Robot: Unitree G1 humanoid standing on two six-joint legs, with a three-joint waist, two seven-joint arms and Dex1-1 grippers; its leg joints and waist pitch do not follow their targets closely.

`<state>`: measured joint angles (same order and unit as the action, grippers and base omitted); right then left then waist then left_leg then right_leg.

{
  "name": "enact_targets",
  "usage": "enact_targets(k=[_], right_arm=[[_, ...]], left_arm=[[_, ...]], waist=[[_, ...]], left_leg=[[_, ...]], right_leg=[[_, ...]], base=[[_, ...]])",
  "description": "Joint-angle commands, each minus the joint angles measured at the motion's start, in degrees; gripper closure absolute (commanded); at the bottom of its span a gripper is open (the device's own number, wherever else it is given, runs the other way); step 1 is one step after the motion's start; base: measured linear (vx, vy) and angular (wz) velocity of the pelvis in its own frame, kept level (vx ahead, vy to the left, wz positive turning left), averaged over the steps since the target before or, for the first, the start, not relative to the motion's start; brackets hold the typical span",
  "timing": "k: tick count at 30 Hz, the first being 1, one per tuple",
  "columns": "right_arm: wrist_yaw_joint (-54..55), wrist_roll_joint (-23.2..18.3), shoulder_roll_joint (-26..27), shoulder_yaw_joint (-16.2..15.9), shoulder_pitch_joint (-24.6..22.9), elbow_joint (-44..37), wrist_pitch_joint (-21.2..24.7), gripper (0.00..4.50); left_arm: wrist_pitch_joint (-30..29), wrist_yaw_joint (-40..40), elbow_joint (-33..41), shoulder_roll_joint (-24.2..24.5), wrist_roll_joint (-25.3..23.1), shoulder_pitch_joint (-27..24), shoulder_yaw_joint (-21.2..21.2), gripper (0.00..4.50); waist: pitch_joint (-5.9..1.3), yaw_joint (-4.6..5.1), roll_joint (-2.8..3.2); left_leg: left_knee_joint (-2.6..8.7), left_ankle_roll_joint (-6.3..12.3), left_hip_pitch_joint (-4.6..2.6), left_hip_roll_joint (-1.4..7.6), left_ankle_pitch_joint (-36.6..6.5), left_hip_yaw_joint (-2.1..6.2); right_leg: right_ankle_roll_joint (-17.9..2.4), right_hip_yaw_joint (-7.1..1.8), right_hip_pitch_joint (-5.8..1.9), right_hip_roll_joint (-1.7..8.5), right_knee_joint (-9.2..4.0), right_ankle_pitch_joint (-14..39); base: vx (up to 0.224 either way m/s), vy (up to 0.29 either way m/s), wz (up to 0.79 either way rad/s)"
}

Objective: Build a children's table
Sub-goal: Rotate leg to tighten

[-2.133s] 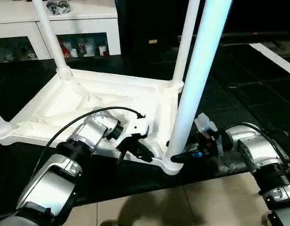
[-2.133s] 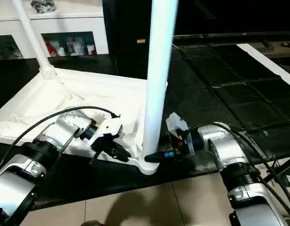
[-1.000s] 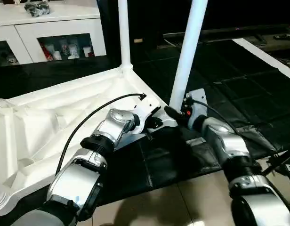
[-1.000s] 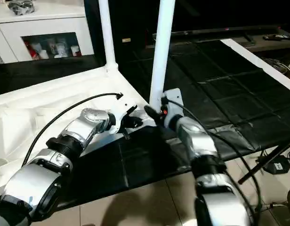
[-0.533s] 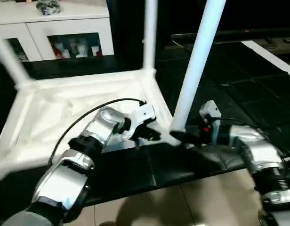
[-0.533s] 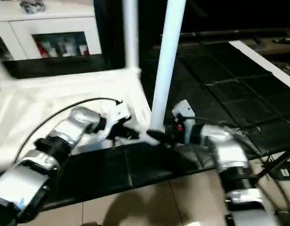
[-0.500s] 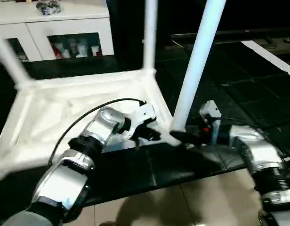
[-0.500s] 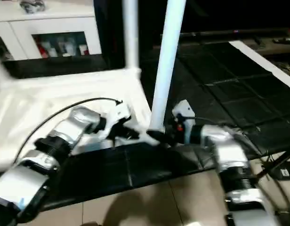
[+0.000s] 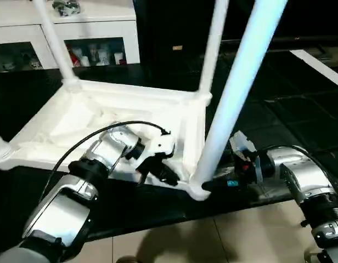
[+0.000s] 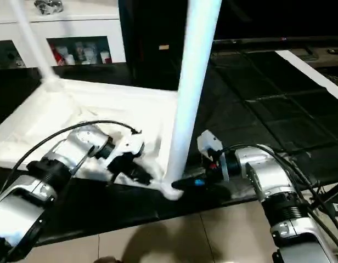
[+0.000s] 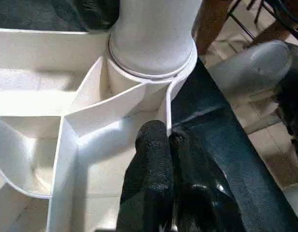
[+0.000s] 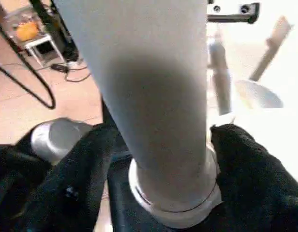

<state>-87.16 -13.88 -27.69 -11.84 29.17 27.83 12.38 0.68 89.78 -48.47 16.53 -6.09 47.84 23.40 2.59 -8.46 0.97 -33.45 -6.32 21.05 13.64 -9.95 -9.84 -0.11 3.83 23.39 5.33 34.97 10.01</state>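
Tabletop (image 9: 103,118), inverted on the black desk (image 9: 300,98), legs upright. Nearest leg (image 9: 235,98) stands in the 5 o'clock corner socket; right gripper (image 12: 158,145) jaws straddle its base. Left gripper (image 11: 168,145), jaws closed, pinches the adjacent rim.

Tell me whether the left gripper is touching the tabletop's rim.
Touching. In the left wrist view the left gripper, shut, pinches the thin rim wall of the tabletop just below the corner socket.

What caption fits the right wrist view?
Right gripper fingers straddling the nearest leg just above its corner socket.
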Motion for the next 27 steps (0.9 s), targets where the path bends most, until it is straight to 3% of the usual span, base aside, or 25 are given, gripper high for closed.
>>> enact_targets(k=[1, 13, 20, 27], right_arm=[[-1.60, -0.42, -0.06, -0.73, 1.12, 1.20, -0.37, 1.47], [-2.82, -1.10, 0.37, -1.01, -0.17, -0.09, 0.10, 2.34], [-2.36, -0.67, 0.62, -0.86, -1.31, -0.62, -1.33, 2.46], [-2.49, -1.63, 1.13, -0.62, -1.04, -1.13, 1.14, 2.50]], left_arm=[[1.27, 2.68, 1.31, -0.40, -0.07, -0.08, 2.18, 4.50], [0.86, 2.63, 2.43, -0.46, -0.42, -0.95, 2.25, 4.50], [0.90, 2.55, 2.29, -0.29, -0.53, -1.11, 2.31, 4.50], [-1.04, -1.36, 1.48, -0.99, -1.07, -0.64, 1.67, 4.50]], waist=[[-3.79, 0.29, -0.53], [-3.94, 0.30, -0.60], [-3.89, 0.20, -0.59], [-3.89, 0.27, -0.70]], left_leg=[[3.69, 3.47, -0.67, -0.43, -12.51, -0.92], [3.54, 3.91, -0.56, -0.45, -10.44, -0.92], [3.61, 3.36, -0.62, -0.46, -11.43, -0.90], [3.58, 3.61, -0.59, -0.47, -11.10, -0.91]], right_leg=[[-15.41, -1.71, -3.24, 2.19, -3.76, 8.46], [-15.66, -1.66, -3.29, 2.02, -3.40, 6.05], [-14.89, -1.71, -3.26, 2.10, -3.66, 8.39], [-15.13, -1.68, -3.29, 2.04, -3.56, 7.60]], base=[[0.000, 0.000, 0.00], [0.000, 0.000, 0.00], [0.000, 0.000, 0.00], [0.000, 0.000, 0.00]])
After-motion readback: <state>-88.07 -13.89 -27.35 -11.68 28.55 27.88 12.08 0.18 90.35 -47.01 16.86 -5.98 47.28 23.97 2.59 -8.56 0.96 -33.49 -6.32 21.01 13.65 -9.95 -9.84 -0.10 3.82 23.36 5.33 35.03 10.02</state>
